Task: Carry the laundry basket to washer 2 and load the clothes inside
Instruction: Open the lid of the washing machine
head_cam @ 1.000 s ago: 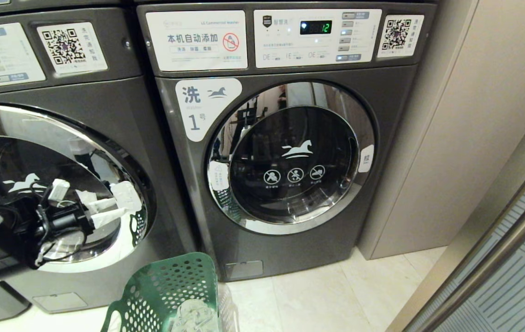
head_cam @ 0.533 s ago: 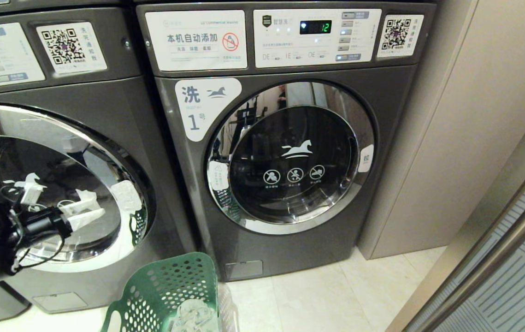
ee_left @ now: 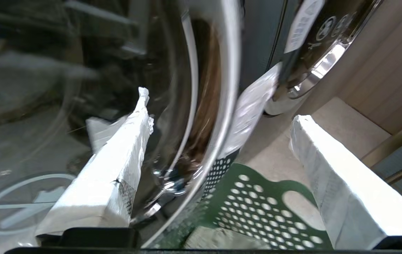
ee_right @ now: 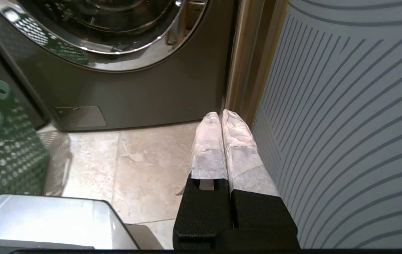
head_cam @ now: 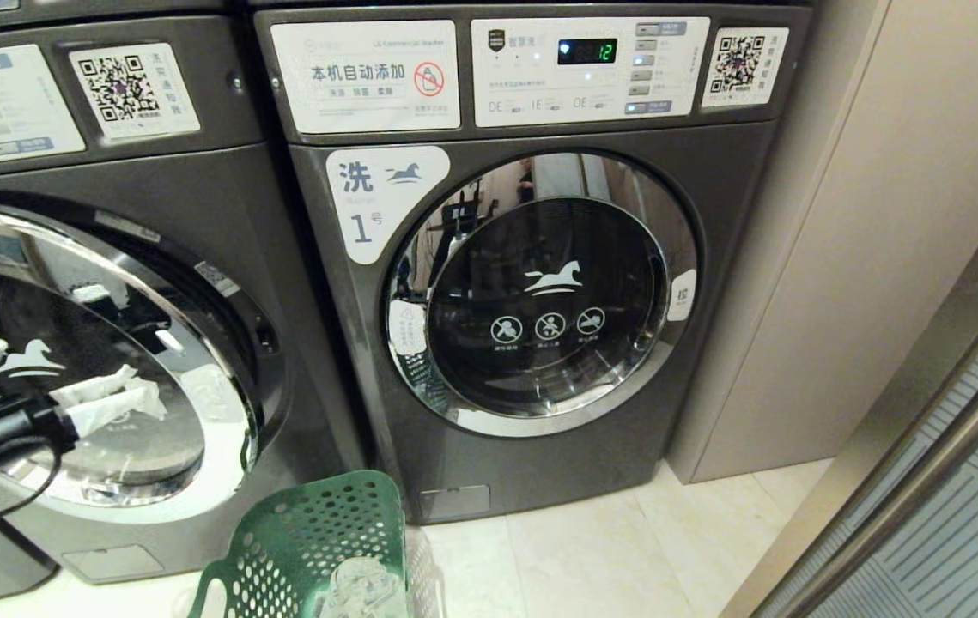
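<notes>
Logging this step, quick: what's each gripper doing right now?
Left gripper: open, holding nothing, at the left washer's door.
Right gripper: closed, empty, near the floor.

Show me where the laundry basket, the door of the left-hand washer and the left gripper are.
laundry basket (head_cam: pixel 317 532): head view, on its green perforated side wall.
left-hand washer door (head_cam: pixel 222 343): head view, on the chrome ring, right side, swung ajar.
left gripper (head_cam: pixel 106 399): head view, between its white-wrapped fingertips, in front of the door glass.

Washer 1 (head_cam: pixel 531 283), beige wall panel (head_cam: pixel 866 215), tiled floor (head_cam: pixel 626 558)
</notes>
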Robot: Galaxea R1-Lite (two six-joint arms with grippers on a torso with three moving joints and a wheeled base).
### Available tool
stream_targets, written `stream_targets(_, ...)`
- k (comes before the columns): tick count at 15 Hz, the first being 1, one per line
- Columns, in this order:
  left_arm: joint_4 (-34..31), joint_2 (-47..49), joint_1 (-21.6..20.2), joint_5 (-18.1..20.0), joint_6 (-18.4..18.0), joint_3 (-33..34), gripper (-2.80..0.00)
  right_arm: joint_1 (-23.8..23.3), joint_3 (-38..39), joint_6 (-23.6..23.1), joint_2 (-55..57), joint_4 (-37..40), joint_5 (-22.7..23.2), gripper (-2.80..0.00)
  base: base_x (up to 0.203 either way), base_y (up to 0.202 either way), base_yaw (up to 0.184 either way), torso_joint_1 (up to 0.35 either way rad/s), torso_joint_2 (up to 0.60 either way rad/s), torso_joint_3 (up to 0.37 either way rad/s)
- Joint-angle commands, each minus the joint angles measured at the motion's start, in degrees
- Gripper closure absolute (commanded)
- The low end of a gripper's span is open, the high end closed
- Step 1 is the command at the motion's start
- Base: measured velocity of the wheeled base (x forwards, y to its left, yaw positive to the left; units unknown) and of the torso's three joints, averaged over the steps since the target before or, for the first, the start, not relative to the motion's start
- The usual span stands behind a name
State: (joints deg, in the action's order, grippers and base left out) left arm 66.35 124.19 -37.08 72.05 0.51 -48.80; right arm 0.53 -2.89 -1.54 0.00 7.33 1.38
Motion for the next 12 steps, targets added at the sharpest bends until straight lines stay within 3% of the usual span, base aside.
stream_targets(1, -0.1, -11.4, -2.7, 0.0, -0.1, 9.7, -2.8, 0.0, 0.0, 0.0, 0.0, 0.1, 0.0, 0.0, 0.0, 0.0, 0.0, 0.0, 0.0, 0.0)
stream_targets(3, -0.7, -16.3, -4.5, -3.4, -0.1, 15.0, -2.8, 0.0, 0.0, 0.0, 0.0, 0.1, 0.0, 0.0, 0.0, 0.0, 0.0, 0.0, 0.0, 0.0)
stream_targets(8, -1.5, -21.2, -6.6, -10.4, -0.2, 19.4, -2.8, -0.1, 0.0, 0.0, 0.0, 0.1, 0.0, 0.0, 0.0, 0.0, 0.0, 0.0, 0.0, 0.0)
stream_targets(12, -2.0, -26.7, -9.3, -22.5, 0.0, 19.5, -2.8, -0.1, 0.0, 0.0, 0.1, 0.1, 0.0, 0.0, 0.0, 0.0, 0.0, 0.0, 0.0, 0.0)
